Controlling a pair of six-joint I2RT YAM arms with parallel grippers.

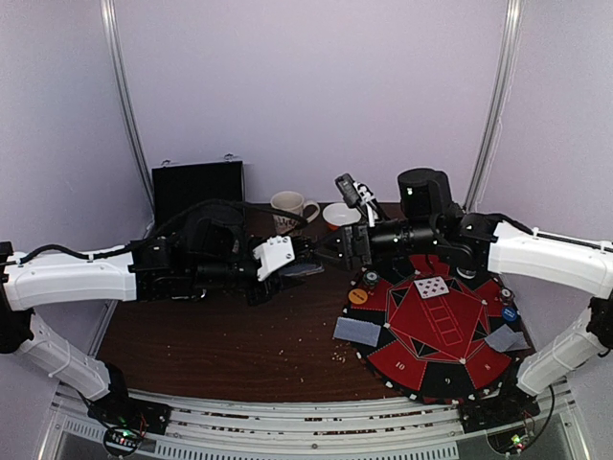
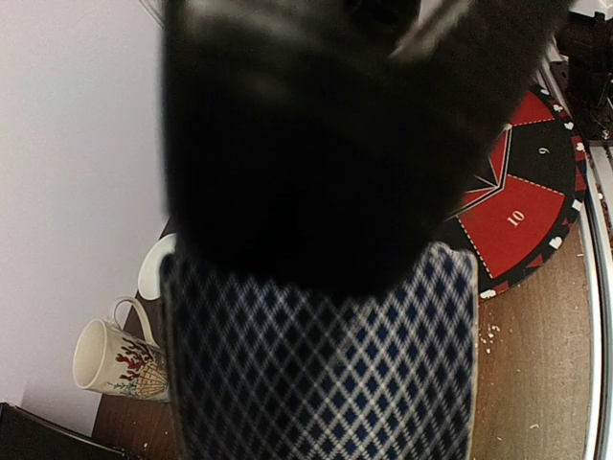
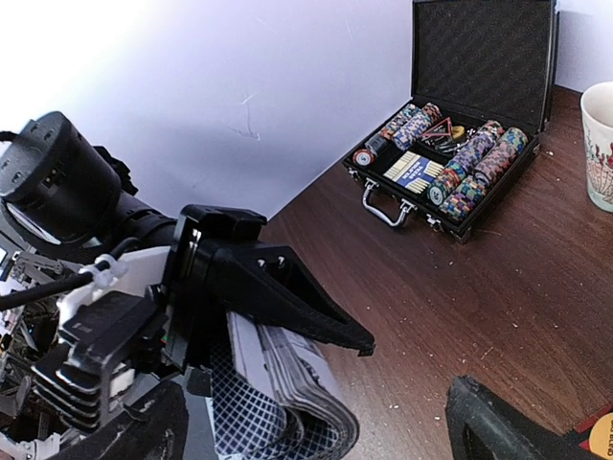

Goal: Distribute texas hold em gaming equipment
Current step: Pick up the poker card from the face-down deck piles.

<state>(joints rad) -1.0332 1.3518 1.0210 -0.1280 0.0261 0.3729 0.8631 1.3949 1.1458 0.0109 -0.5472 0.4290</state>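
A round red-and-black mat (image 1: 431, 356) is seen at the lower right of the top view, laid on the brown desk (image 1: 239, 355). One grey-backed card (image 1: 357, 332) is laid over the mat's left rim and partly on the desk, and a second grey-backed card (image 1: 506, 337) over its right rim. An orange disc (image 1: 357, 297) is placed on the left rim just above the first card, with a dark disc (image 1: 371, 279) above that and a blue disc (image 1: 510, 313) on the right rim. A face-up white card (image 1: 431, 286) is seen in the mat's upper middle. At frame centre the left arm (image 1: 77, 278) and right arm (image 1: 546, 259) are brought tip to tip. The left jaws are clenched on a deck (image 3: 287, 379) of blue-diamond-backed cards, held above the desk just left of the mat. The right jaws are spread wide and nothing is gripped; the deck is seen between them in the right wrist view, and whether they touch it cannot be told. Further back, a patterned mug (image 1: 290, 209) and a white bowl (image 1: 341, 215) are placed near each other. At the upper left an open black case (image 3: 450, 163) is seen, with rows of chips packed inside.
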